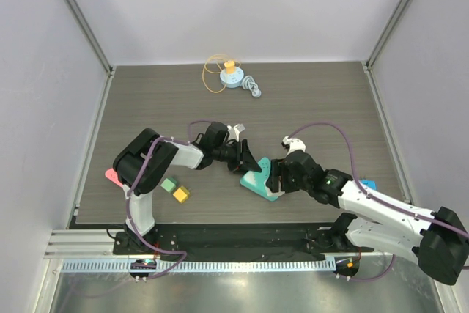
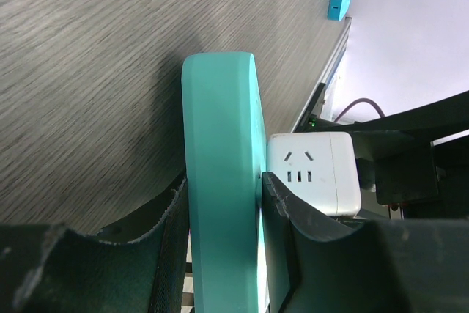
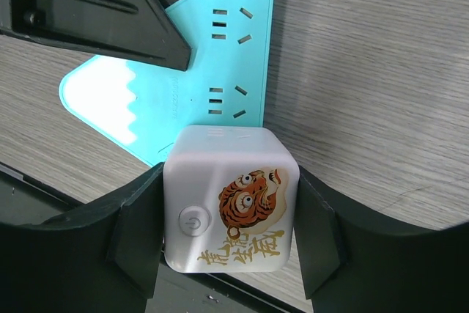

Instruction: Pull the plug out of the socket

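Sitting flush against the face of the teal triangular socket board (image 3: 146,100), the white cube plug (image 3: 231,207) shows a tiger picture, gold characters and a round power button on its outer side. Board and plug lie a little towards the near edge of the wood-grain table (image 1: 330,100), between the two arms. The right gripper (image 1: 275,175) has the cube between its fingers (image 3: 135,232); one pad lies against each of two opposite sides of the cube, so it looks gripped. The left gripper (image 1: 247,157) is closed down narrow on the board itself, one finger on the face beside the plug and the other on the back, pinching the teal slab edge-on. Two free sets of outlet holes show on the board beyond the plug. Further out, a green block (image 1: 168,185) and a yellow block (image 1: 180,194) sit just beside each other near the left arm, with a pink piece (image 1: 112,177) at the table's left edge. A blue piece (image 1: 366,184) lies by the right edge. Well apart at the far side are a small yellow-and-blue item (image 1: 231,75) ringed by a thin yellow loop and a grey object (image 1: 253,87).
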Robot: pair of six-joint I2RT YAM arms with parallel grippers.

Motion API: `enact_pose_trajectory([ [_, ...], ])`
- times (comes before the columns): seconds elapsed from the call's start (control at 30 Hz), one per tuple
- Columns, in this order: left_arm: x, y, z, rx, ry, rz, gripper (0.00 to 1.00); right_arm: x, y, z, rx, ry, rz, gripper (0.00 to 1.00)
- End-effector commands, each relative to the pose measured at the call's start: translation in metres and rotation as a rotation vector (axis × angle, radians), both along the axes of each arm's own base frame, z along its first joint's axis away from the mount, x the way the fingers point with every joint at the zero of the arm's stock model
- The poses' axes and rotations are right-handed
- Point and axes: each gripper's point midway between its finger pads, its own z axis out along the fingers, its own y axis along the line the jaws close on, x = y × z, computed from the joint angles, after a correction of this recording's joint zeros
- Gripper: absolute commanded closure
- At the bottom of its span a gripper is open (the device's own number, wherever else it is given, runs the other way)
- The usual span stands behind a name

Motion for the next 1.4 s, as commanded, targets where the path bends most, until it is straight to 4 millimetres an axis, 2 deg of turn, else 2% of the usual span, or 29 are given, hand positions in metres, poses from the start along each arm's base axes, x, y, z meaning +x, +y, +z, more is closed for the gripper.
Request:
enact_pose_trajectory([
  [0.0,0.003,0.003,-0.009,0.035,-0.065,0.005,1.00,0.008,0.007,0.010,0.011,-0.023,0.003,0.36],
  [0.2,0.000,0.001,-0.005,0.005,-0.066,-0.020,0.76,0.011,0.007,0.006,-0.007,-0.023,-0.009,0.48],
  [0.23,-0.001,0.001,-0.004,0.000,-0.068,-0.025,0.68,0.012,0.007,0.006,-0.007,-0.023,-0.011,0.51],
  [0.27,-0.001,-0.001,-0.002,-0.011,-0.073,-0.034,0.65,0.013,0.008,0.007,-0.001,-0.030,-0.014,0.51],
  [0.43,-0.006,-0.007,0.000,-0.036,-0.058,-0.079,0.59,0.019,0.014,0.012,0.019,-0.049,-0.022,0.53],
  [0.57,-0.009,-0.008,-0.001,-0.039,-0.058,-0.092,0.59,0.026,0.018,0.016,0.025,-0.061,-0.029,0.54],
  [0.63,-0.009,-0.009,0.000,-0.040,-0.056,-0.094,0.59,0.027,0.021,0.015,0.028,-0.058,-0.029,0.55],
  [0.7,-0.009,-0.008,-0.002,-0.035,-0.057,-0.090,0.65,0.029,0.022,0.017,0.034,-0.063,-0.031,0.55],
  [0.73,-0.009,-0.008,-0.001,-0.035,-0.056,-0.090,0.78,0.029,0.022,0.015,0.029,-0.060,-0.032,0.57],
  [0.77,-0.007,-0.007,-0.002,-0.027,-0.056,-0.081,0.85,0.029,0.023,0.014,0.030,-0.059,-0.030,0.57],
  [0.8,-0.006,-0.007,-0.004,-0.020,-0.054,-0.078,0.96,0.029,0.022,0.013,0.026,-0.058,-0.032,0.57],
  [0.83,-0.006,-0.007,-0.005,-0.012,-0.049,-0.074,1.00,0.028,0.020,0.011,0.019,-0.055,-0.034,0.58],
  [0.87,-0.005,-0.007,-0.006,-0.005,-0.052,-0.066,1.00,0.028,0.020,0.011,0.022,-0.056,-0.037,0.58],
  [1.07,-0.002,-0.003,-0.009,0.029,-0.066,-0.038,1.00,0.026,0.015,0.013,0.036,-0.063,-0.064,0.75],
  [1.17,-0.001,0.000,-0.008,0.037,-0.084,-0.024,1.00,0.028,0.012,0.021,0.056,-0.081,-0.095,0.90],
  [1.2,-0.001,0.000,-0.007,0.038,-0.094,-0.022,1.00,0.030,0.011,0.022,0.058,-0.086,-0.112,0.98],
  [1.37,0.000,0.003,-0.010,0.072,-0.111,-0.011,1.00,0.036,0.005,0.037,0.058,-0.101,-0.177,0.99],
])
